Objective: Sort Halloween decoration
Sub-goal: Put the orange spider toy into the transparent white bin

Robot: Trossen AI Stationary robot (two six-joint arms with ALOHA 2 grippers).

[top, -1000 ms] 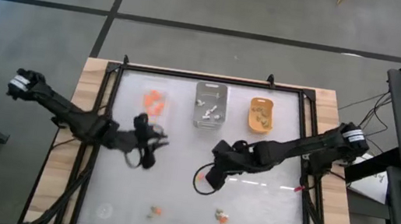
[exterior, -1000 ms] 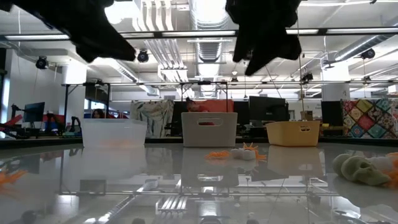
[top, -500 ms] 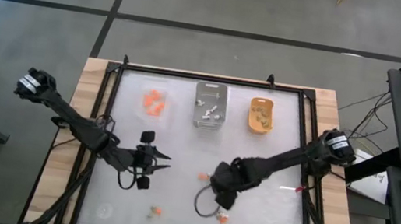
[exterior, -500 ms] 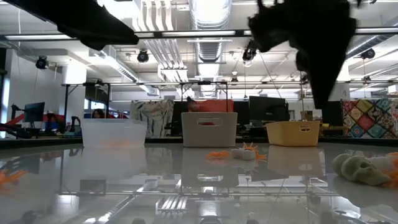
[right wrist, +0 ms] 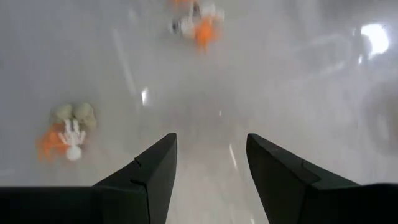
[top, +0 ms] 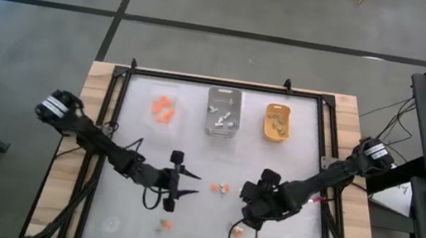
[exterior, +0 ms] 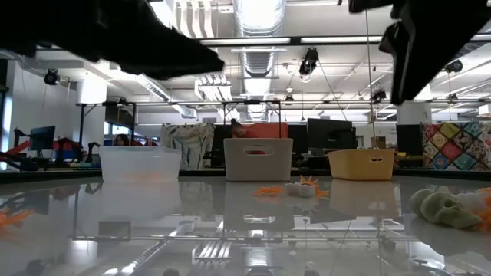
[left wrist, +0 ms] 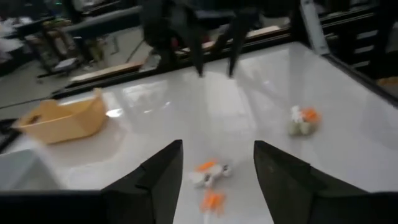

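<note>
Halloween decoration lies loose on the white table: an orange-and-white cluster in the middle, a small orange piece near the front, and a tan, orange and white cluster at the front right. My left gripper stands open and nearly level, its fingers pointing at the middle cluster from the table's left, just short of it. My right gripper hangs open, pointing down, above and beside the front right cluster.
Three small trays stand in a row at the far side: a clear one with orange pieces, a grey one with white pieces, an orange-yellow one with tan pieces. A black frame rims the table.
My left gripper has come from beside the clear tray toward the near edge and the right, sinking and rolling level, and its fingers now stand wider apart. My right gripper has moved from the table's middle toward the near right, uncovering the middle cluster.
</note>
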